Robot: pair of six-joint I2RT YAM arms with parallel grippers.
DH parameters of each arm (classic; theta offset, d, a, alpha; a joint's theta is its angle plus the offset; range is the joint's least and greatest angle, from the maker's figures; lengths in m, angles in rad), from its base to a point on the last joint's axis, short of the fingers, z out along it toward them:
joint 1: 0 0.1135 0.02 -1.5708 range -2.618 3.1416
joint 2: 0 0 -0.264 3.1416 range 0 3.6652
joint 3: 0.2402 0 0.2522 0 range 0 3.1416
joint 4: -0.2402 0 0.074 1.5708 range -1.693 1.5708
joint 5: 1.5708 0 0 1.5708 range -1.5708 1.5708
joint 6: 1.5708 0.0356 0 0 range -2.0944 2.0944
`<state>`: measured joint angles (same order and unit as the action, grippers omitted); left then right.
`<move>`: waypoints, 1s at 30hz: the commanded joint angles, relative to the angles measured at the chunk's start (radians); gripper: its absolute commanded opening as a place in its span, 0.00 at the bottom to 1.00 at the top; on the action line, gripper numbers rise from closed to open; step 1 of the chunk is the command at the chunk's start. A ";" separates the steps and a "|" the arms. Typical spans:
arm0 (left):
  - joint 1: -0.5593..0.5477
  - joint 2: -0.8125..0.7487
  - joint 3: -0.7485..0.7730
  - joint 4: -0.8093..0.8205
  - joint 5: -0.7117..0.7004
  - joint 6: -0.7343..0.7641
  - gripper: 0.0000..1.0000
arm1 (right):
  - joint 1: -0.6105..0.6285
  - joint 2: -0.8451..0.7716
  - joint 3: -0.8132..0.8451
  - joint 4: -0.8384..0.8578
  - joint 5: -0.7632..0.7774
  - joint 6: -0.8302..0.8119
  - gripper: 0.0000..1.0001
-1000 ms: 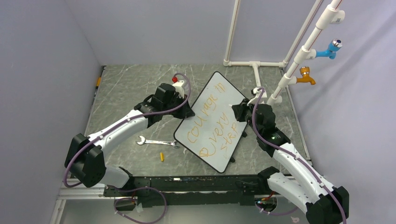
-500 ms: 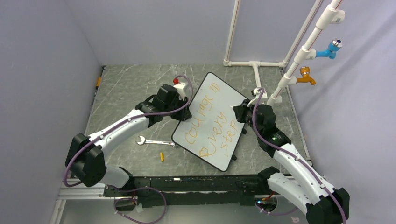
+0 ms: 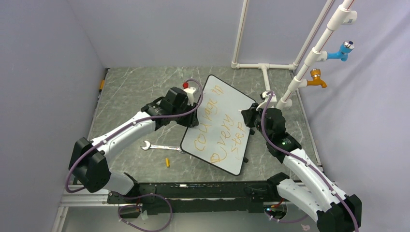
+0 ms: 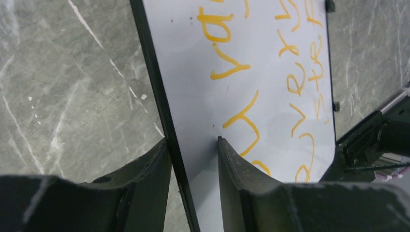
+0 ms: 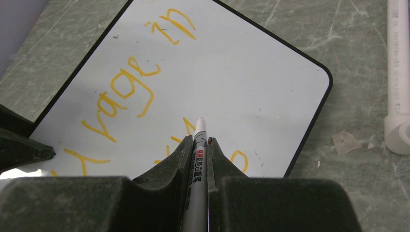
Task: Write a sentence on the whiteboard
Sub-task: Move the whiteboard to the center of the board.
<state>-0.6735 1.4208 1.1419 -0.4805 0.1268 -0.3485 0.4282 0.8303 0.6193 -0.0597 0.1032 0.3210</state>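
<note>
The whiteboard [image 3: 227,104] lies slanted on the table between my two arms. It carries the sentence [image 3: 220,130] in orange marker letters, with a small circle at the near end. My left gripper [image 3: 191,115] is open and straddles the board's left rim [image 4: 151,67]. One finger is under the rim and the other finger [image 4: 232,164] is over the white face, with a gap. My right gripper [image 5: 198,139] is shut on a white marker [image 5: 199,145], whose tip hovers over the whiteboard [image 5: 241,72] near the writing [image 5: 128,87].
A metal wrench [image 3: 162,147] and a small yellow cap [image 3: 168,162] lie on the marble table [image 3: 130,92] left of the board. White pipes [image 3: 270,72] with a blue tap [image 3: 342,50] and an orange tap [image 3: 316,79] stand at the back right.
My left gripper's jaws have spread apart on the board's rim. The board's far end has swung a little to the left. The right gripper still holds the marker.
</note>
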 commanded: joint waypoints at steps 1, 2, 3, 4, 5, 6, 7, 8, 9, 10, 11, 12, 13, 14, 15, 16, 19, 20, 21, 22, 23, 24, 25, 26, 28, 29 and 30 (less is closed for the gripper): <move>-0.047 0.021 0.054 -0.119 0.032 0.036 0.43 | -0.005 -0.005 0.019 0.029 0.007 -0.012 0.00; -0.050 0.021 0.063 -0.121 0.037 0.034 0.44 | -0.005 -0.005 0.022 0.028 0.008 -0.014 0.00; -0.054 0.021 0.071 -0.123 0.041 0.033 0.44 | -0.005 -0.007 0.026 0.024 0.009 -0.016 0.00; -0.056 0.022 0.077 -0.125 0.042 0.031 0.45 | -0.005 -0.009 0.028 0.022 0.010 -0.018 0.00; -0.058 0.021 0.082 -0.126 0.042 0.030 0.46 | -0.005 -0.011 0.031 0.020 0.010 -0.020 0.00; -0.061 0.020 0.086 -0.126 0.041 0.029 0.47 | -0.005 -0.011 0.034 0.018 0.010 -0.021 0.00; -0.062 0.019 0.090 -0.128 0.039 0.029 0.48 | -0.005 -0.012 0.037 0.016 0.010 -0.022 0.00; -0.064 0.018 0.093 -0.128 0.039 0.029 0.48 | -0.005 -0.012 0.038 0.014 0.011 -0.023 0.00; -0.064 0.018 0.096 -0.129 0.038 0.029 0.49 | -0.005 -0.012 0.041 0.013 0.009 -0.024 0.00; -0.065 0.018 0.100 -0.131 0.036 0.030 0.50 | -0.005 -0.012 0.042 0.012 0.008 -0.023 0.00; -0.066 0.017 0.105 -0.132 0.034 0.032 0.51 | -0.004 -0.011 0.045 0.013 0.007 -0.023 0.00; -0.067 0.018 0.111 -0.135 0.031 0.033 0.52 | -0.005 -0.013 0.046 0.014 0.006 -0.024 0.00; -0.066 0.017 0.117 -0.139 0.029 0.034 0.53 | -0.005 -0.010 0.048 0.014 0.005 -0.023 0.00; -0.066 0.015 0.124 -0.146 0.025 0.036 0.54 | -0.005 -0.011 0.050 0.013 0.004 -0.023 0.00; -0.066 0.013 0.134 -0.152 0.017 0.038 0.55 | -0.004 -0.011 0.051 0.012 0.002 -0.023 0.00; -0.066 0.010 0.143 -0.164 0.005 0.040 0.57 | -0.005 -0.011 0.053 0.012 0.001 -0.023 0.00; -0.065 0.001 0.181 -0.207 -0.036 0.037 0.62 | -0.004 -0.010 0.058 0.009 0.000 -0.026 0.00; -0.066 -0.003 0.191 -0.219 -0.045 0.037 0.63 | -0.006 -0.009 0.059 0.009 0.001 -0.026 0.00; -0.067 -0.008 0.197 -0.223 -0.051 0.037 0.65 | -0.006 -0.008 0.059 0.008 0.001 -0.026 0.00; -0.067 -0.018 0.201 -0.224 -0.054 0.038 0.66 | -0.006 -0.007 0.059 0.009 0.001 -0.027 0.00; -0.065 -0.026 0.202 -0.224 -0.056 0.037 0.67 | -0.006 -0.007 0.060 0.008 0.001 -0.027 0.00; -0.066 -0.033 0.205 -0.226 -0.061 0.038 0.68 | -0.007 -0.007 0.061 0.008 0.000 -0.027 0.00; -0.066 -0.040 0.209 -0.232 -0.067 0.037 0.69 | -0.006 -0.007 0.062 0.009 -0.002 -0.027 0.00; -0.065 -0.051 0.215 -0.246 -0.078 0.035 0.69 | -0.007 -0.005 0.063 0.009 -0.003 -0.026 0.00; -0.066 -0.083 0.224 -0.289 -0.116 0.023 0.70 | -0.008 -0.005 0.067 0.006 -0.006 -0.028 0.00; -0.065 -0.107 0.217 -0.310 -0.123 0.013 0.71 | -0.006 -0.005 0.071 0.003 -0.006 -0.029 0.00; -0.065 -0.133 0.204 -0.331 -0.172 -0.001 0.73 | -0.007 -0.006 0.076 -0.001 -0.007 -0.031 0.00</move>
<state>-0.7345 1.3979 1.3155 -0.7258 0.0608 -0.3237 0.4255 0.8303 0.6388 -0.0746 0.1005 0.3065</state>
